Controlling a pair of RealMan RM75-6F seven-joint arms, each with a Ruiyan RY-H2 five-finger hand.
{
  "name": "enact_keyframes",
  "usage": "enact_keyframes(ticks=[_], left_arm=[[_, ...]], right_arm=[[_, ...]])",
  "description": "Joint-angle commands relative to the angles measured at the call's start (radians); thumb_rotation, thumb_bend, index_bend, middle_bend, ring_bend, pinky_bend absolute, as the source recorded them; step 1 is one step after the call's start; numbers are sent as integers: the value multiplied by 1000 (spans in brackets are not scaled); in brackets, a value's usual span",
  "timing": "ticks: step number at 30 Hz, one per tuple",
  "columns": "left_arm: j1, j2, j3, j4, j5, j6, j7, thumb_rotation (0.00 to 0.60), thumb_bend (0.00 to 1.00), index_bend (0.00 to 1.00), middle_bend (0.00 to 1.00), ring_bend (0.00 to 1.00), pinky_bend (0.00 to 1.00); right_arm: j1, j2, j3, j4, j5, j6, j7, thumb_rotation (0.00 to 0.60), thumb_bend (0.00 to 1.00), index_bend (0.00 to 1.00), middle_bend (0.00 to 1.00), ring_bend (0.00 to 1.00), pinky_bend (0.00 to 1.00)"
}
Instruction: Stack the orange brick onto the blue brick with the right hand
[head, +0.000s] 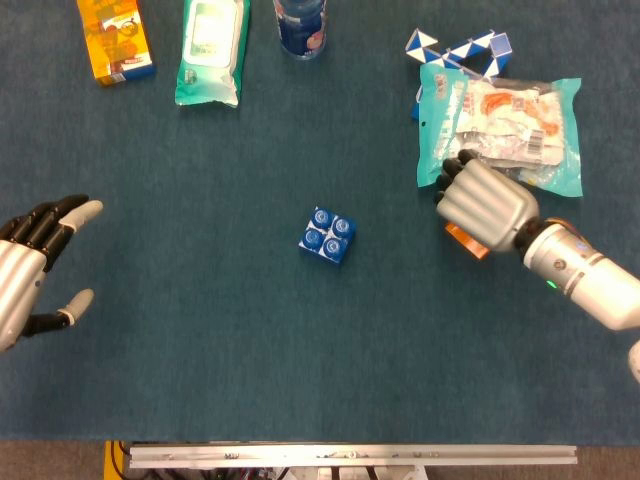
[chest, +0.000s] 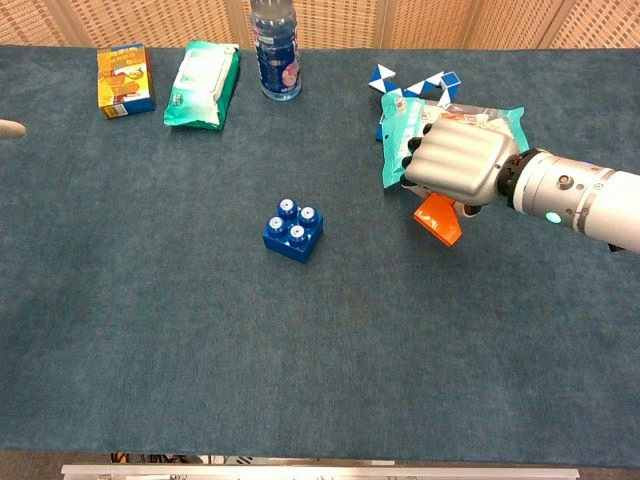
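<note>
The blue brick (head: 327, 236) (chest: 293, 230) sits studs-up near the middle of the blue table cloth. My right hand (head: 483, 204) (chest: 455, 163) holds the orange brick (head: 466, 240) (chest: 438, 219) lifted off the cloth, well to the right of the blue brick; the hand covers most of the brick. At the far left my left hand (head: 28, 268) hovers open, fingers spread, holding nothing; in the chest view only a fingertip (chest: 10, 127) of it shows.
Just behind the right hand lies a teal snack bag (head: 500, 130) (chest: 455, 128) with a blue-white twist puzzle (head: 455, 50) beyond it. Along the far edge stand an orange box (head: 115, 40), a green wipes pack (head: 211, 50) and a bottle (head: 301, 25).
</note>
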Motion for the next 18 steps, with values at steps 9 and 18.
enact_keyframes(ticks=[9,18], left_arm=[[5,0,3,8,5,6,-11,600,274,115,125,138,251],[12,1,10,17,11,15,-26,600,274,115,122,135,247]], right_arm=[[125,-41,-50,15,79,-21,-305,600,217,566,421,267,342],[178,-95,-86,46,88,8,-457,600,216,566,422,269,326]])
